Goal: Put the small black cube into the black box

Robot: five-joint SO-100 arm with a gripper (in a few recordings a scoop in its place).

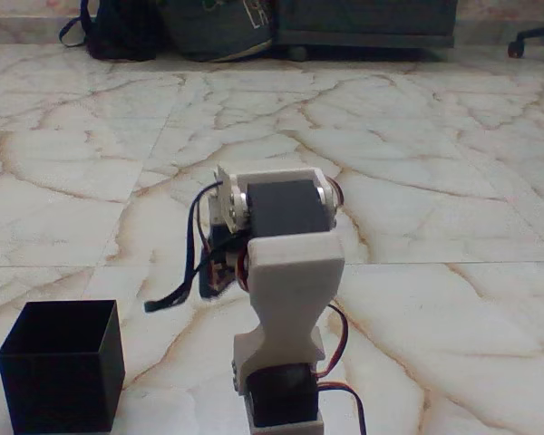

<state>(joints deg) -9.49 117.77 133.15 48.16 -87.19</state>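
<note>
Seen from behind in the fixed view: white arm (286,299) on marble floor (435,181), black box (62,365) lower left, open-topped; fingers hidden, state impossible to tell.

In the fixed view the black box (62,365) stands on the floor (417,181) at lower left; the arm (286,299) rises just right of it. Bags (181,27) lie far behind.

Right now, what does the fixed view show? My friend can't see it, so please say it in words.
A white robot arm with black motors stands at the bottom middle of a marble floor, seen from behind. An open, empty-looking black box sits on the floor to its left. Dark bags lean along the far edge.
</note>
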